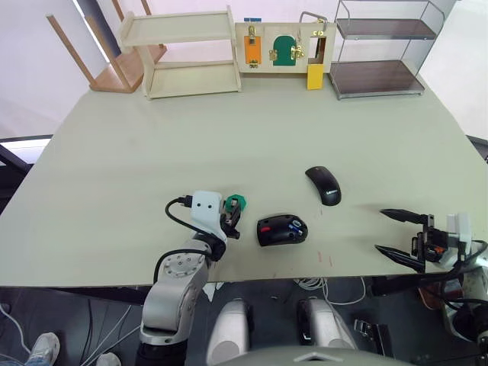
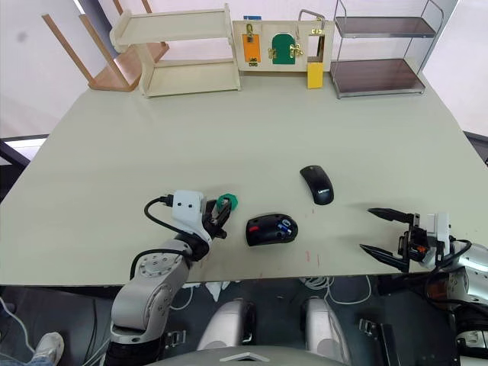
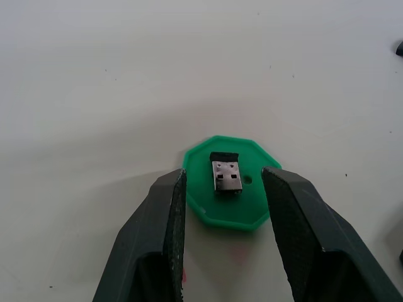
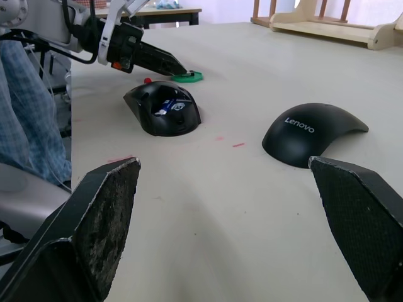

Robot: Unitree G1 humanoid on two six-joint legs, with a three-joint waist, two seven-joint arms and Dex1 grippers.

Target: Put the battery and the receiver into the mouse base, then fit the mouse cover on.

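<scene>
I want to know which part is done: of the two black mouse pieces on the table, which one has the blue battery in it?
The mouse base, nearest the left gripper: it lies open side up with the battery inside. The mouse cover, farther back, is a smooth closed shell.

Bare table [image 1: 152, 145] all round mouse base [image 1: 281, 229]; cover [image 1: 323, 184] sits apart beyond it, green disc [image 1: 235, 203] just beside, shelves [image 1: 191, 53] far behind.
</scene>
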